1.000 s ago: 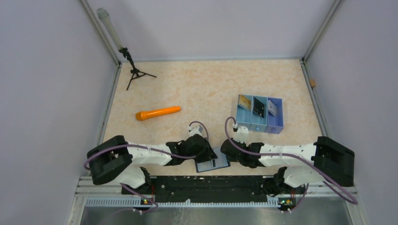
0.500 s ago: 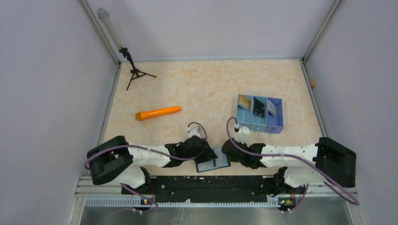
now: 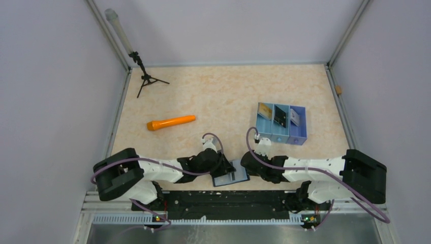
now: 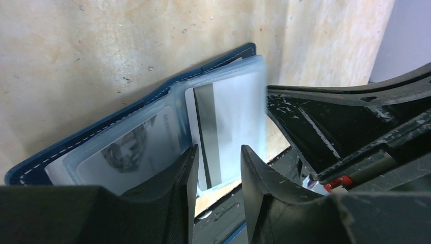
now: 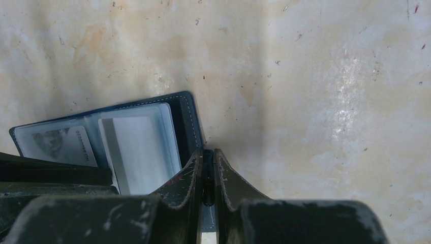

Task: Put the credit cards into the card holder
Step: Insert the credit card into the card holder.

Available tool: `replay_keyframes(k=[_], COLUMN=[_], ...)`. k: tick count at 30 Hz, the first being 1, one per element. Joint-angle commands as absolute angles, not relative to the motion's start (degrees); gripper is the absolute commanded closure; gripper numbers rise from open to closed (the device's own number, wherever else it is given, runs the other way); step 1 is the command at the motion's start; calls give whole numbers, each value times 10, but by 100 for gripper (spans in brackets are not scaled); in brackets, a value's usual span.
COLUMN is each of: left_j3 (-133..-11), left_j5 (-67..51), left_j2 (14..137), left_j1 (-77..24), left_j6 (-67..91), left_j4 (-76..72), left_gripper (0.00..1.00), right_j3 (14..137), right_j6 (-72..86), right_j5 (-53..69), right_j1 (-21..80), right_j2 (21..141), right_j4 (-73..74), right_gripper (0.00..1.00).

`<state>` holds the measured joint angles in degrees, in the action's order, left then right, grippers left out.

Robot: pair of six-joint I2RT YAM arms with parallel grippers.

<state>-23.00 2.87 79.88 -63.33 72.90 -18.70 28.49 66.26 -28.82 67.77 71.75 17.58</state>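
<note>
Right gripper (image 5: 207,161) pinches the edge of the open card holder (image 5: 189,119), left gripper (image 4: 217,162) parted over the white card (image 4: 231,119) in its sleeve, both arms low, angled inward at the near edge of the table (image 3: 228,91)

Left pincer (image 4: 217,158) and right pincer (image 5: 208,158) flank the card holder (image 3: 231,175), leaving only its far and near sides approachable.

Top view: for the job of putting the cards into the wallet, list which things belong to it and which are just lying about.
Belong to the job: wallet; white card in its sleeve; cards standing in the blue tray.
Lying about: orange marker; small tripod.
</note>
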Motion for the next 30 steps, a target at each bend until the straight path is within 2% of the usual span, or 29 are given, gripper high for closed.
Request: replay_keyframes(k=[1, 7, 11, 13, 15, 17, 20, 26, 30], left_j3=[-225, -204, -204, -208, -216, -228, -236, -214, -211], left_j5=[30, 37, 40, 39, 47, 65, 95, 69, 53], left_j2=[770, 734, 712, 692, 660, 621, 575, 552, 558], left_j1=[-638, -637, -632, -624, -622, -620, -613, -572, -571], left_j6=[733, 714, 706, 694, 673, 651, 629, 616, 611], left_j4=[-255, -266, -236, -198, -147, -86, 11, 76, 58], left_gripper=[61, 59, 53, 48, 37, 28, 21, 23, 25], right_j3=[257, 252, 254, 254, 253, 251, 252, 235, 228], right_j6=[666, 669, 668, 666, 659, 652, 634, 602, 606], right_j5=[-266, -269, -274, -275, -273, -270, -264, -217, -186], right_j1=[685, 685, 685, 685, 685, 685, 686, 685, 686], right_j2=[721, 704, 679, 658, 626, 591, 536, 442, 454], right_j4=[233, 240, 254, 258, 259, 261, 260, 205, 172], right_gripper=[100, 100, 100, 89, 75, 68, 62, 55, 54])
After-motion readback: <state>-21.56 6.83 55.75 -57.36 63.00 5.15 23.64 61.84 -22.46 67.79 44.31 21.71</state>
